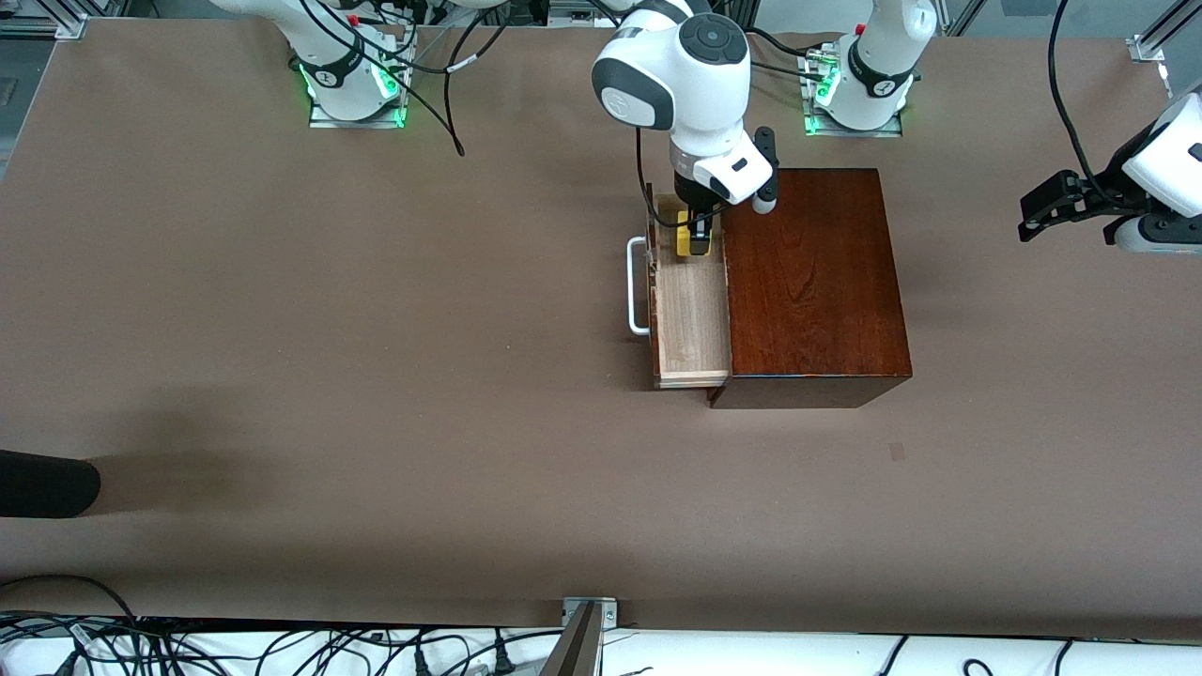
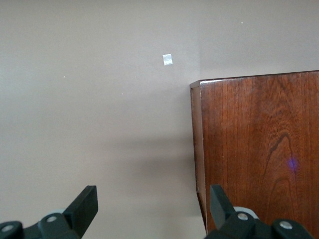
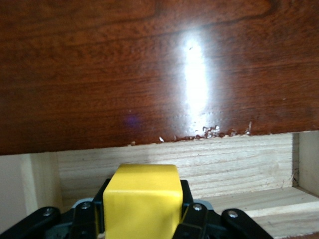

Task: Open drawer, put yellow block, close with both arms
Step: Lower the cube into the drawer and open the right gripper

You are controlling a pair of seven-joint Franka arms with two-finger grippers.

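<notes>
The drawer [image 1: 693,324] is pulled out of the dark mahogany box [image 1: 812,282], its white handle [image 1: 637,286] toward the right arm's end of the table. My right gripper [image 1: 696,235] is shut on the yellow block [image 1: 690,238] and holds it in the drawer's end farther from the front camera. In the right wrist view the block [image 3: 143,199] sits between the fingers, with the pale drawer tray [image 3: 239,164] and the box top [image 3: 149,69] past it. My left gripper [image 1: 1042,214] is open and empty, over the table beside the box; in its own view [image 2: 152,209] the box [image 2: 259,149] shows.
A small pale mark [image 1: 897,452] lies on the brown table nearer the front camera than the box; it also shows in the left wrist view [image 2: 168,59]. A dark object [image 1: 42,483] reaches in at the table's edge toward the right arm's end.
</notes>
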